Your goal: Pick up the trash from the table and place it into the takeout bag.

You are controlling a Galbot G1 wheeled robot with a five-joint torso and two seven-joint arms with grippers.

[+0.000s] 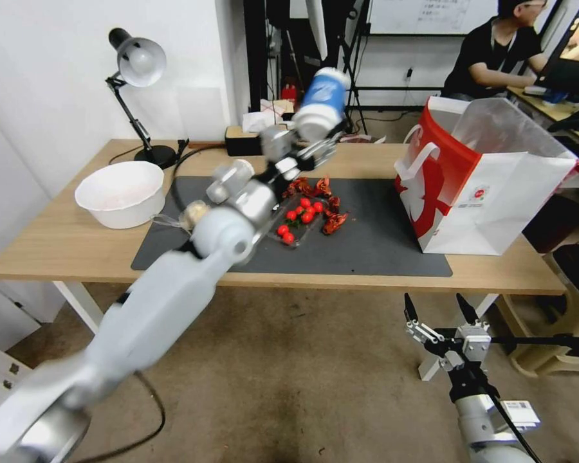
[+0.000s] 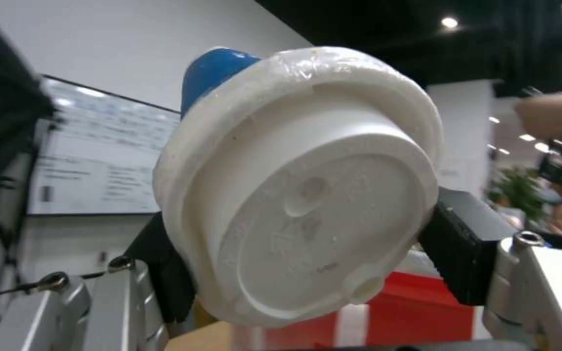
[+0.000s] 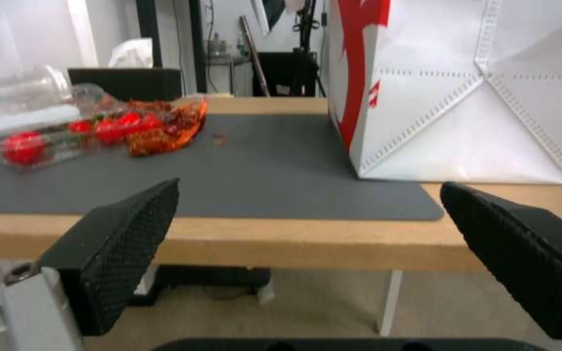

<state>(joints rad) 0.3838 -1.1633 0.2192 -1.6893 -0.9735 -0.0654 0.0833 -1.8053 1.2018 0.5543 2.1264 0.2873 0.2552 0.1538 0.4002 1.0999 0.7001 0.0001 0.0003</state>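
Nearest us, our right gripper [image 1: 441, 316] just hangs low in front of the table [image 1: 64, 247], jaws wide apart with nothing in them. Out over the mat [image 1: 367, 247] our left gripper [image 1: 305, 145] is clamped on the cup [image 1: 323, 103], lifted well clear, lid end down. So we're mid-carry, and next it needs to go right, over the bag [image 1: 489, 193], before letting go.
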